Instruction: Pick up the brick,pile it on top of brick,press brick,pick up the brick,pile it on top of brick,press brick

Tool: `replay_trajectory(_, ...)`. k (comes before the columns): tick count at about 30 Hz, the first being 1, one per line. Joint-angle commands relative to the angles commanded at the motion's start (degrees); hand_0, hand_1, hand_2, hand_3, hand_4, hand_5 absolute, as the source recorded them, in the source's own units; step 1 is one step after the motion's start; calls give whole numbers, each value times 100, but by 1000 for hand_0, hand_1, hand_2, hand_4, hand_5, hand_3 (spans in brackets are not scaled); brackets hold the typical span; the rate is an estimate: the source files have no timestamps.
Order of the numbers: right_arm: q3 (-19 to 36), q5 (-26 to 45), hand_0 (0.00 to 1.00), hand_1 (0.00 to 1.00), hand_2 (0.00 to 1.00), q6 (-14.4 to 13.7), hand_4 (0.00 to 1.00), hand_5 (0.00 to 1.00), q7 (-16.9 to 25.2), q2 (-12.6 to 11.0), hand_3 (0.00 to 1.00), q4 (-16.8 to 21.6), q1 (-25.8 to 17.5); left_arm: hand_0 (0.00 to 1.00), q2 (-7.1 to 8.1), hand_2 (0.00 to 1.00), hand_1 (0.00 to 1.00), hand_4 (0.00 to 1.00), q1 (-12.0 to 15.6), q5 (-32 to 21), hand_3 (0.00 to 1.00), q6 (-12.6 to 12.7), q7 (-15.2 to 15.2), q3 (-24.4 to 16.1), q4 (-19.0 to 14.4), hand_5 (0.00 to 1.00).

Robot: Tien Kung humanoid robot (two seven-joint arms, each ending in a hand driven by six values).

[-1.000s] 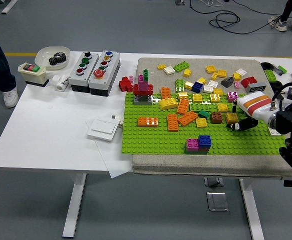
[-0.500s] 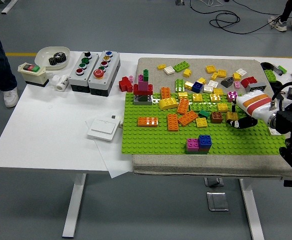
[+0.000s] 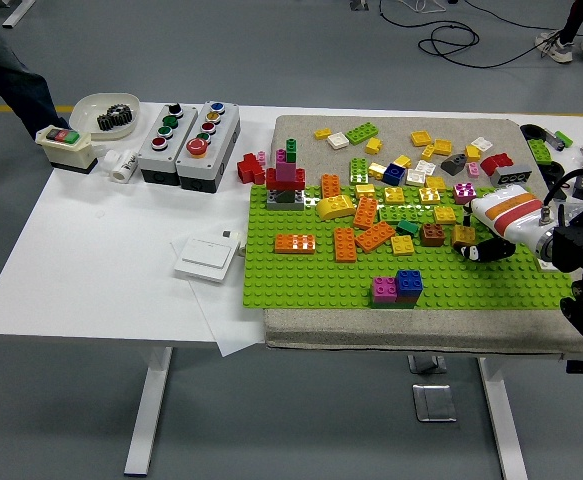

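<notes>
I see the stack I'm building, a blue brick sitting on top beside a magenta brick, near the front of the green baseplate, standing free with nothing touching it. My right hand is off to the right of it, low over the plate just beside a dark yellow brick and a brown brick; the black fingers are curled down, but I cannot tell whether they grip anything or merely rest there. Against half a second ago the hand has barely moved, only a slight drift, and the stack has not shifted; at the far left the person's leg has swung in beside the table corner, where before it stood further out. My left arm is out of view. Between the hand and the stack the plate is open studs, while behind lie loose bricks: an orange brick, several more orange ones near the middle, and a red, pink and green tower at the plate's back edge. More bricks are scattered on the grey mat beyond. On the white table to the left I see a white wall switch, two grey button boxes, a bowl with a black gear and a small switch box. I can read no writing anywhere.
</notes>
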Motion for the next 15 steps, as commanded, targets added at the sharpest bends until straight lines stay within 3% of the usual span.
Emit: replay_trajectory(15, -20, 0, 163, 95, 158, -203, 723, 522, 91, -66, 489, 103, -47, 699, -1, 747, 725, 721, 9, 21, 614, -5, 7, -10, 2, 686)
